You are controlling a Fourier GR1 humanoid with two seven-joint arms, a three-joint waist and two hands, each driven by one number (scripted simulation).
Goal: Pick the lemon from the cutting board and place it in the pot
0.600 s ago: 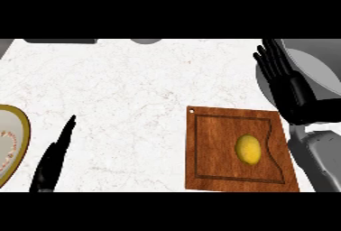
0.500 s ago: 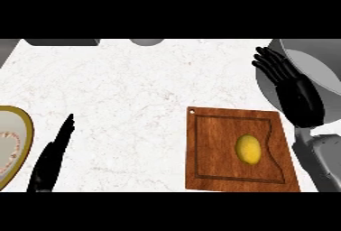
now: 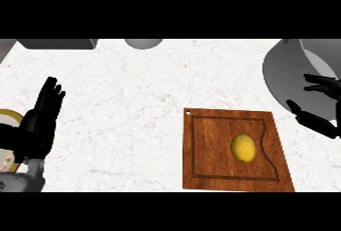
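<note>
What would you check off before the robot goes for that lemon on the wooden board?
1. Lemon lies on the cutting board, nothing covering it: ok.
2. Right robot hand open, holding nothing: ok.
3. Right robot hand over the lemon: not ok. It sits off the board's right side, in front of the pot.
4. Pot has room inside: cannot tell. Only part of it shows at the right edge.
5. Left robot hand out of the way: ok. It is open at the far left, well apart from the board.
</note>
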